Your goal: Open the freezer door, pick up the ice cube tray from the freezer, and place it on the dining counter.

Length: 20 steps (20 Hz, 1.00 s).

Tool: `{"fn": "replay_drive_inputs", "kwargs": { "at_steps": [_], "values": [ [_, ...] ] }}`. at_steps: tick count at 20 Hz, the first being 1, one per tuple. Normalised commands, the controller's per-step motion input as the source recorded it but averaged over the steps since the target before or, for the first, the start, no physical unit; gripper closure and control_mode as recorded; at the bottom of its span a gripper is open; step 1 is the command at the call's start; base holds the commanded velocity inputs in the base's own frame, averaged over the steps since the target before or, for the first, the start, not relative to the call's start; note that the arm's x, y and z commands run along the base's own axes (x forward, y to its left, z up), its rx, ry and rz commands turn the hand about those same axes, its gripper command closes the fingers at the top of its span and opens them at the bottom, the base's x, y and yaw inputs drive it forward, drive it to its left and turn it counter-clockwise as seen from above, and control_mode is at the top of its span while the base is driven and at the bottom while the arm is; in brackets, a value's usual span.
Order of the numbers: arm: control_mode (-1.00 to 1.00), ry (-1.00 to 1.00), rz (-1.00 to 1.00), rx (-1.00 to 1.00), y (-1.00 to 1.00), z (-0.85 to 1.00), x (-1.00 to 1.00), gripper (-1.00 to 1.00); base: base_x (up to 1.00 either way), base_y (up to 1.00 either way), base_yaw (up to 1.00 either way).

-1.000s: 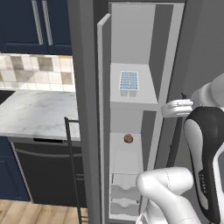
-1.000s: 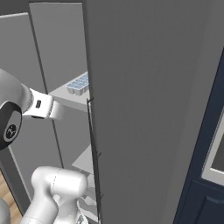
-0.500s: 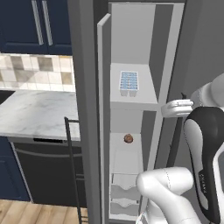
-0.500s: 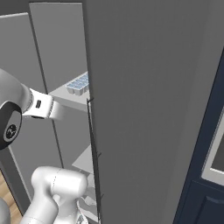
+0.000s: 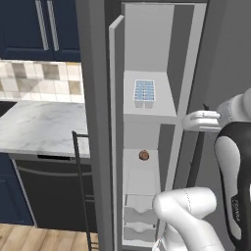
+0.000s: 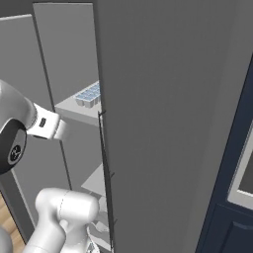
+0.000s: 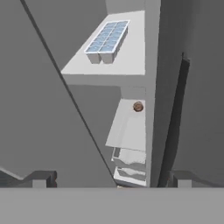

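Ice cube tray [image 7: 107,40] untouched; end effector [image 7: 111,179] wide open, empty.

I can't make out any readable text, label, brand or number from here. The robot arm [image 5: 234,206] carries a faint dark marking on its white casing, too small and blurred to read.

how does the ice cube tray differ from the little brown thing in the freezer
The ice cube tray is a white rectangle gridded with pale blue cubes; the small brown item is round and plain. The tray is clearly the larger. The tray sits on the upper shelf, the brown item on the shelf below it. Both lie inside the open freezer, untouched.
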Motion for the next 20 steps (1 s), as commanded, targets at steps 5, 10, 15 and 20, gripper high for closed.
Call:
{"fn": "replay_drive_inputs", "kwargs": {
  "at_steps": [5,10,15,20],
  "values": [
    [-1.00,-0.04,-0.10,0.26,0.07,0.01,-0.01,-1.00,0.00,0.00,0.00],
    [-1.00,-0.05,-0.22,0.26,0.16,0.00,0.00,-1.00,0.00,0.00,0.00],
    [-1.00,-0.06,-0.32,0.20,0.25,0.00,0.00,-1.00,0.00,0.00,0.00],
    [-1.00,-0.02,-0.37,0.22,0.06,0.09,0.00,-1.00,0.00,0.00,0.00]
  ]
}}
